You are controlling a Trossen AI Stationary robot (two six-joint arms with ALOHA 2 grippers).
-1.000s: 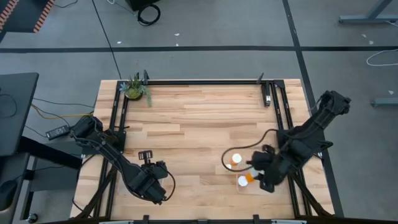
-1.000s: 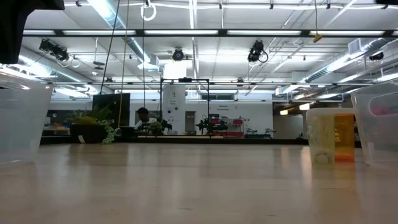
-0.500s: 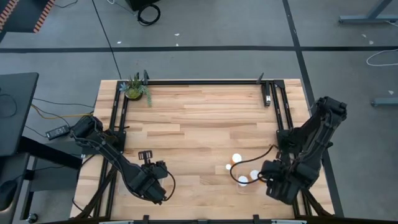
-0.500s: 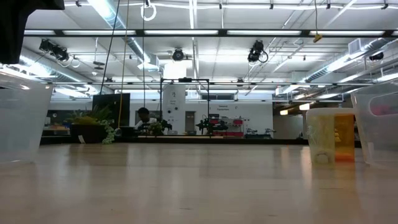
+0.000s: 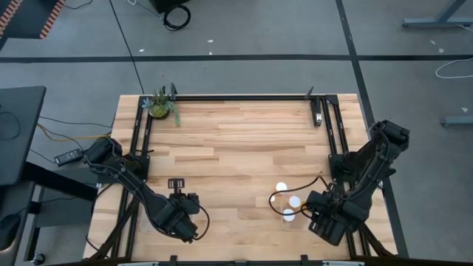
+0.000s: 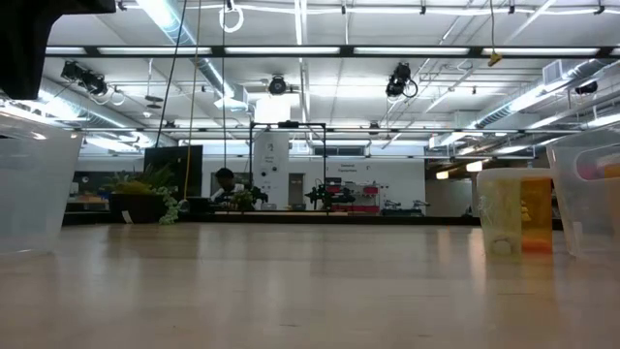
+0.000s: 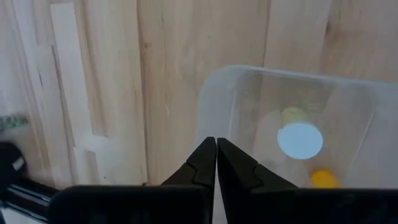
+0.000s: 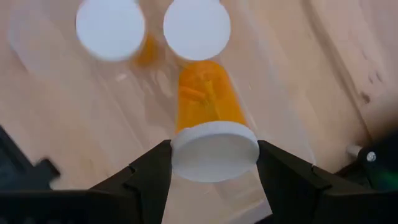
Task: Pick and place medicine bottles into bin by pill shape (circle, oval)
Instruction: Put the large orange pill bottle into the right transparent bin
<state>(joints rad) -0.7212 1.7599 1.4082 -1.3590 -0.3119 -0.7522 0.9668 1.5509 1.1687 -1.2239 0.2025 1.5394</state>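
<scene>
My right gripper (image 5: 299,204) is at the near right of the table and shut on an orange medicine bottle with a white cap (image 8: 214,151). In the high view its cap (image 5: 295,201) shows between two other white caps (image 5: 281,190) (image 5: 288,215), over a clear bin (image 5: 275,198). Those two caps also show in the right wrist view (image 8: 111,29) (image 8: 196,28). My left gripper (image 7: 216,155) is shut and empty at the near left (image 5: 181,210). It is above the corner of another clear bin (image 7: 214,93), which holds a white-capped bottle (image 7: 300,139). My right gripper pinches the bottle's white cap (image 8: 180,155) between its two fingers, one finger (image 8: 146,171) on each side of the cap's rim. The orange body (image 8: 205,93) points away from the fingers, toward the bottles below.
A small potted plant (image 5: 160,106) stands at the far left corner. A black frame rail (image 5: 244,97) runs along the far edge and down both sides. In the low view, clear bin walls stand at left (image 6: 29,184) and right (image 6: 591,194), with a translucent orange-tinted container (image 6: 513,211) between.
My right gripper has drawn back from over the bottles toward the table's near right corner, uncovering a third white cap in front of its fingers. It has then gone a little back toward the left with that cap. My left arm has kept still.
</scene>
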